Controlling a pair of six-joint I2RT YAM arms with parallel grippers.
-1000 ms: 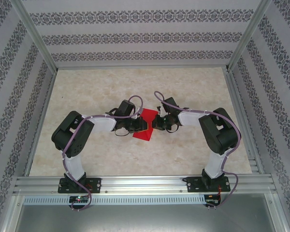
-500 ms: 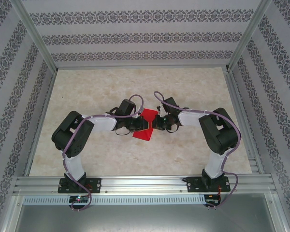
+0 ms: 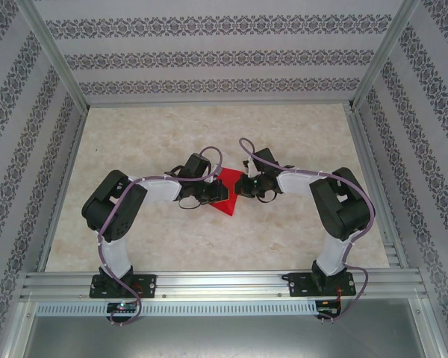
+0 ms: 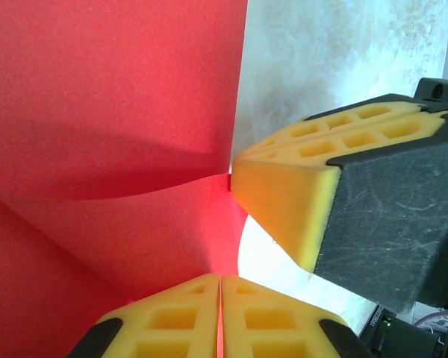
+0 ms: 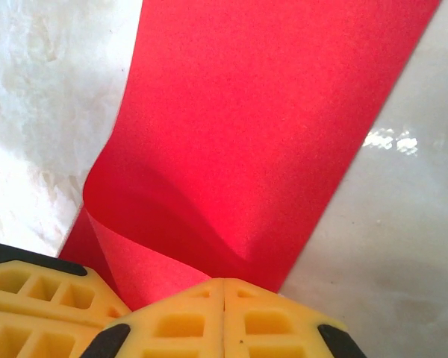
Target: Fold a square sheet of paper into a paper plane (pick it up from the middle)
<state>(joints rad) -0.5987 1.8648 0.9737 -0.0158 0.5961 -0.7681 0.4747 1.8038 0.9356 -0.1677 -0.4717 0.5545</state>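
- The left arm [image 3: 116, 216] rises from its base at the near edge of the marbled surface [image 3: 134, 134]. It bends sharply at the elbow and stretches its white forearm right, toward the middle.
- The left end effector [image 3: 218, 195] lies low over the surface, pointing right. In the left wrist view its yellow pads [image 4: 172, 321] are pressed together, with a thin line of red caught in the seam: it is closed on the paper.
- The red sheet of paper [image 3: 228, 203] sits about midway between the surface's left and right edges and roughly mid-depth, pinched between the two arms. It buckles into a soft curl, and one corner points toward the near edge.
- The right end effector [image 3: 240, 186] points left and meets its partner almost tip to tip. From the right wrist camera its pads [image 5: 179, 324] are shut, and the curled paper runs down into their tips.
- The right arm [image 3: 342, 212] mirrors the left. Its elbow is raised near the right edge and its forearm reaches in toward the middle.
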